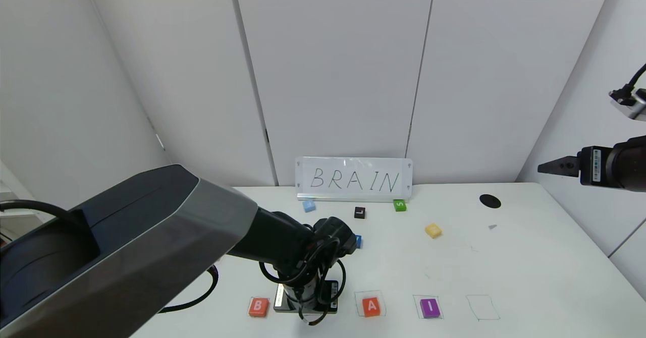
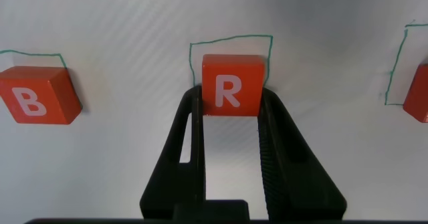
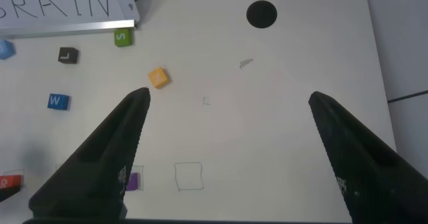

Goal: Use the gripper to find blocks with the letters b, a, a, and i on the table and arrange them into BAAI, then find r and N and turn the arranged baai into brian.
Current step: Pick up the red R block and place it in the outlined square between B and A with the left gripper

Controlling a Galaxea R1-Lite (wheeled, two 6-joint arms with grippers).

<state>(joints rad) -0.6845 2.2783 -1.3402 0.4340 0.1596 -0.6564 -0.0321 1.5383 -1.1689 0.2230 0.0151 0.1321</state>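
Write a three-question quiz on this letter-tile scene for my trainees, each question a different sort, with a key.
1. True or false: the left end effector is shut on the R tile.
2. Which tile lies right of the A tile in the front row? a) green S b) purple I c) black L
3. Fill in: the sign at the back reads ____.

Key: 1 true; 2 b, the I tile; 3 BRAIN.

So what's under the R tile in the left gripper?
The R tile, clamped by the left gripper, sits at a pen-drawn square outline on the white table. The surface directly beneath it is just the table top.
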